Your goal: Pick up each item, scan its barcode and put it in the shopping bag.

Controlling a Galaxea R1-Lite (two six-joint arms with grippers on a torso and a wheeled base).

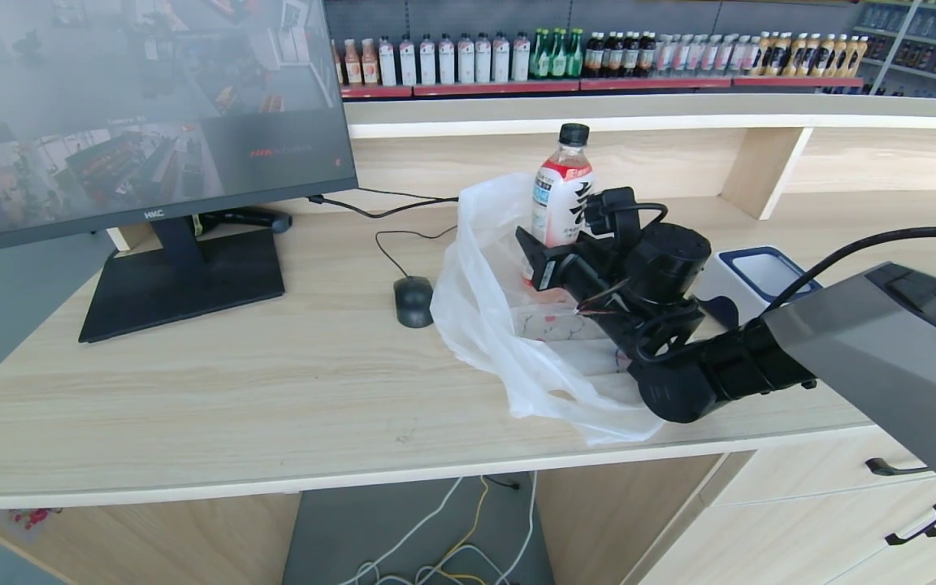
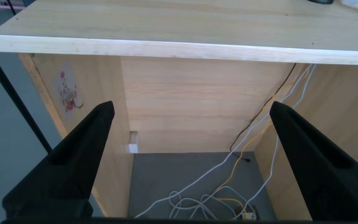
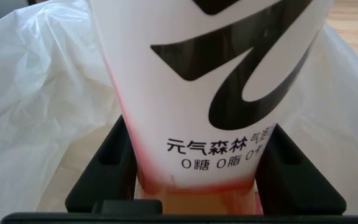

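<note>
A bottle [image 1: 561, 195] with a white and pink label and a black cap stands upright in my right gripper [image 1: 545, 264], which is shut on its lower part over the open mouth of the white plastic shopping bag [image 1: 492, 325]. In the right wrist view the bottle [image 3: 210, 87] sits between the black fingers [image 3: 104, 168], with the bag [image 3: 42, 118] behind and around it. My left gripper [image 2: 188, 162] hangs open below the counter edge, holding nothing.
A monitor [image 1: 135, 114] on a black stand, a mouse [image 1: 413, 301] and cables sit left of the bag. A blue and white scanner box [image 1: 764, 272] stands to the right. The counter's front edge [image 2: 179, 50] is above the left gripper; loose wires [image 2: 216, 193] lie underneath.
</note>
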